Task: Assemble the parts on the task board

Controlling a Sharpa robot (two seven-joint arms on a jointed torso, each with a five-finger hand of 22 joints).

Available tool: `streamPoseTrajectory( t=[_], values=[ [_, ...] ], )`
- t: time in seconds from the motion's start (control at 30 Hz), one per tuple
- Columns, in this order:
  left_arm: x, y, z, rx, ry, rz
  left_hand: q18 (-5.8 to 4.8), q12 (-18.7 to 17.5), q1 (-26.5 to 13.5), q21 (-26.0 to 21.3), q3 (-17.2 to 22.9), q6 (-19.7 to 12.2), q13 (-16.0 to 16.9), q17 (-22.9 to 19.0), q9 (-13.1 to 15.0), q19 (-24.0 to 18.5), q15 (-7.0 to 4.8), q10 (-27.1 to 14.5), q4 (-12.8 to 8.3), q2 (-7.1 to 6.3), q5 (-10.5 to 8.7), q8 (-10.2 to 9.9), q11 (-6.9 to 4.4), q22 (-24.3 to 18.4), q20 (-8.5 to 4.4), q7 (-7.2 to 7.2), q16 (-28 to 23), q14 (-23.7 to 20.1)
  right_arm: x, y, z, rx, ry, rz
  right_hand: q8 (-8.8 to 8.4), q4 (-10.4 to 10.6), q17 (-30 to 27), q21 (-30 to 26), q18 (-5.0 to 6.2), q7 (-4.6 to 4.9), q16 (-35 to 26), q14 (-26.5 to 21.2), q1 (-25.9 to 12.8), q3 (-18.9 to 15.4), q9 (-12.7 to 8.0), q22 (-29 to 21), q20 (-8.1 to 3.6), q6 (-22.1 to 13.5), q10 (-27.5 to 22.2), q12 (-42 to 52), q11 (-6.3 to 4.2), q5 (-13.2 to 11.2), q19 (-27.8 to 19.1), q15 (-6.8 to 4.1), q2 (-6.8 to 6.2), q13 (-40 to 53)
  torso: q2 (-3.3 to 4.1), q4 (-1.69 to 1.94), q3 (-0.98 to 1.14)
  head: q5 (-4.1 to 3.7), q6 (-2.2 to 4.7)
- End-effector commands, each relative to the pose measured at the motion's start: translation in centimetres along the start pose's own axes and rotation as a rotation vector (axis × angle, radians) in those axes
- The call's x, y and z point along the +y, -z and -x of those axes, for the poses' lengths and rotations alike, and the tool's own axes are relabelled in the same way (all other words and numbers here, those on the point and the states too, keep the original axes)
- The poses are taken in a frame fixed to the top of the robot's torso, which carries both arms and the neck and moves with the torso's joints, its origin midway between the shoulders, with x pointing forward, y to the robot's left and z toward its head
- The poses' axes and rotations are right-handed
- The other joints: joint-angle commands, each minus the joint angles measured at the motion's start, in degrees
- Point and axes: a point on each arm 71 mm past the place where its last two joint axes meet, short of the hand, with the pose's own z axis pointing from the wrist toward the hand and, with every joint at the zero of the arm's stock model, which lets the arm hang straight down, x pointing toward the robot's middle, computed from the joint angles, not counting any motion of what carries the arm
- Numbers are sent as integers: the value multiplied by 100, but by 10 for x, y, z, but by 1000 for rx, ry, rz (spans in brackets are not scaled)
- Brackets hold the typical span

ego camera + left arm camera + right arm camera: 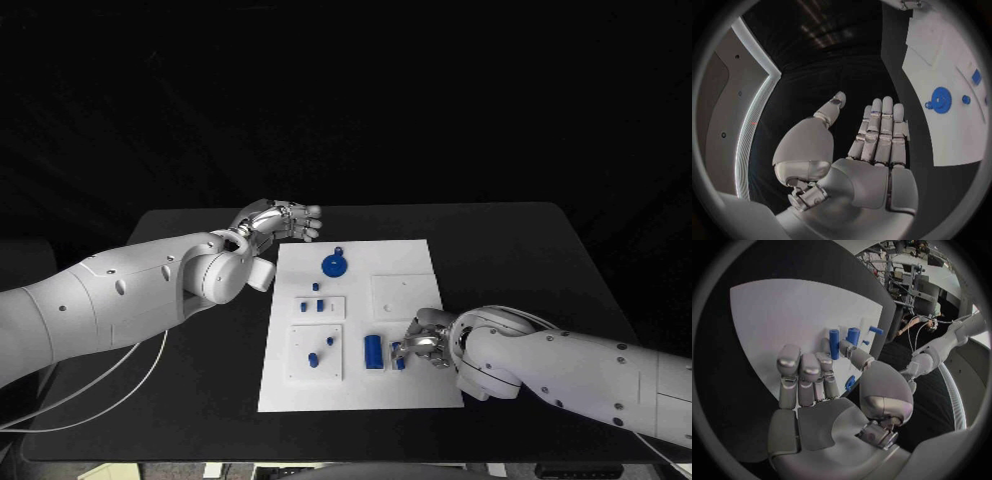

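Hovering empty left hand [283, 219] fingers straight beside task board [411, 385], right hand [427, 340] grasp unclear by blue parts [374, 350]

Blue parts [374, 350] on task board [418, 262]

No text, label, brand or number can be read on anything here.

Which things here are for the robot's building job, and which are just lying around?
For the job:
- task board
- round blue part
- blue cylinder
- small blue parts
- left hand, off the board's far corner, holding nothing
- right hand, over the board beside the cylinder

Just lying about:
- black table
- white cable
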Motion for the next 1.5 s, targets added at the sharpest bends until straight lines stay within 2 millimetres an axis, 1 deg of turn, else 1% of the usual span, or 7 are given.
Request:
streamPoseTrajectory(
  t=[0.03,0.33,0.5,0.6,0.67,0.77,1.5],
  values=[
    [-1,-1,-3,19,1,-9,84,8,-9,-20,-23,-34,-6,8,-7,-28,20,9,-20,12,-6,19,-16,6,29,-2,-29,-29,4,-1,-4,30,11,15,-6,2,-8,-28,354,2,-32,-6,-64,-29,-7,18,-21,33,34,-34,-14,13,16,-46,-5,8,0,-4,1,7,-1],
    [-1,-1,-3,19,1,-8,83,8,-11,-22,-24,-34,-6,12,-8,-28,20,10,-19,11,-6,19,-15,8,30,-2,-32,-28,4,-2,-4,35,15,13,-9,-29,-13,-32,354,7,-33,-11,-148,-236,-13,22,-36,15,15,-38,-9,73,10,-44,-54,21,1,-2,2,21,-9],
    [-1,-1,-3,20,1,-8,83,7,-12,-23,-25,-34,-7,14,-9,-28,21,9,-18,11,-6,19,-15,9,30,-2,-33,-28,4,-2,-4,30,12,14,-11,11,-18,-50,354,3,-37,-16,-208,-408,-20,18,-54,4,2,-45,-10,-315,1,-47,-155,29,-1,-3,0,35,-9],
    [-1,-1,-3,18,1,-8,83,7,-12,-24,-24,-34,-7,16,-9,-28,21,9,-17,11,-6,19,-15,10,30,-2,-34,-27,4,-2,-3,27,11,16,-13,106,-21,-62,354,3,-40,-18,-250,-454,-26,13,-64,-1,-3,-51,-12,-544,1,-49,-294,32,0,-3,2,37,-10],
    [-1,0,-2,18,1,-8,83,7,-13,-25,-25,-35,-7,17,-9,-28,20,9,-17,10,-6,19,-15,11,30,-2,-35,-27,4,-2,-3,27,11,17,-14,232,-22,-71,354,4,-40,-18,-302,-474,-28,7,-74,-6,-5,-54,-14,-568,7,-52,-433,34,-1,-3,3,38,-12],
    [-1,-1,-3,19,1,-8,83,7,-13,-25,-25,-35,-7,18,-10,-28,20,8,-18,9,-6,19,-15,11,30,-1,-35,-27,4,-2,-3,30,12,19,-11,350,-21,-74,354,3,-39,-20,-368,-529,-24,6,-83,-12,-7,-54,-14,-570,12,-54,-533,37,-1,-2,3,38,-13],
    [-1,0,-2,16,0,-8,83,6,-13,-30,-25,-37,-9,28,-12,-27,20,8,-16,9,-6,20,-15,16,29,-1,-42,-25,-3,8,-4,41,10,23,0,482,-18,-81,354,-3,-36,-25,-418,-614,-14,9,-100,-15,-10,-55,-20,-564,5,-59,-569,44,-3,-5,4,51,-15]
  ],
)
